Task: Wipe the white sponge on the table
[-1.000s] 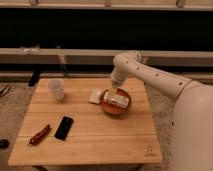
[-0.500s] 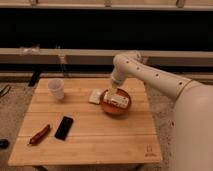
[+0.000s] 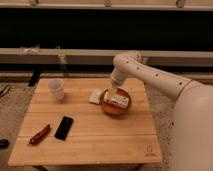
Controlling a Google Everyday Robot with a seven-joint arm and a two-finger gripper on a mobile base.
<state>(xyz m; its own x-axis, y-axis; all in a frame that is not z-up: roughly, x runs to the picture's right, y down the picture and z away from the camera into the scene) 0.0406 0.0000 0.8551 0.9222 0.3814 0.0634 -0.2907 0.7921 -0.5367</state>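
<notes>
White sponge [image 3: 95, 96] lies flat on the counter [image 3: 100, 142] just beside a reddish bowl [image 3: 115, 113] holding a cream bar [image 3: 120, 99]. Pincer [image 3: 114, 91] hangs over the bowl, spread wide, gripping nothing, clear of the sponge.

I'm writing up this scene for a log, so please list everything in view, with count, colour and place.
table: one, light-brown wood, centre of view
logo: one, dark, near the table's front right corner
white sponge: one, white, on the table just left of the bowl
bowl: one, red-brown, on the table right of centre
bar: one, cream-white, lying in the bowl
paper cup: one, white, upright, back left of the table
phone: one, black, front left of the table
long thing: one, red-brown, left of the phone
arm: one, white, reaching in from the right
gripper: one, white, over the bowl's back part, jaws open
</notes>
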